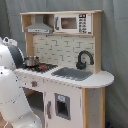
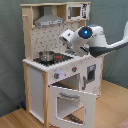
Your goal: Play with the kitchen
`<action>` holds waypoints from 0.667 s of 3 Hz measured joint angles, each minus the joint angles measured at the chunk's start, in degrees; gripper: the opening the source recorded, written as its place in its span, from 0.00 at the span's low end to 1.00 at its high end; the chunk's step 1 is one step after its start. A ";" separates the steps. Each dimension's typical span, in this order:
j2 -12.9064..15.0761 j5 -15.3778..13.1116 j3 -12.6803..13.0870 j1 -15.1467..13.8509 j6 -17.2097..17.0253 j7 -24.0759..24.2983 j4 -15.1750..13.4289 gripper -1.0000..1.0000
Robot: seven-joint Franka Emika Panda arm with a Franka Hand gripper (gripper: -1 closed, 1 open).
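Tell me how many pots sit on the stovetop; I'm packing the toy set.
1: a metal pot on the stovetop, at the second exterior view's left end, under the hood. The arm may hide others.

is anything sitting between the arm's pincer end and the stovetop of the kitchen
Nothing visible blocks it. In the second exterior view the arm's end hangs over the kitchen counter, right of the small metal pot on the stovetop. The pot fills the burner on the second exterior view's left. The oven door hangs open below.
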 joint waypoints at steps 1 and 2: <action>-0.01 4.85 0.02 -1.88 4.09 1.25 0.97 1.00; -0.01 10.03 0.17 -4.28 7.14 1.22 2.85 1.00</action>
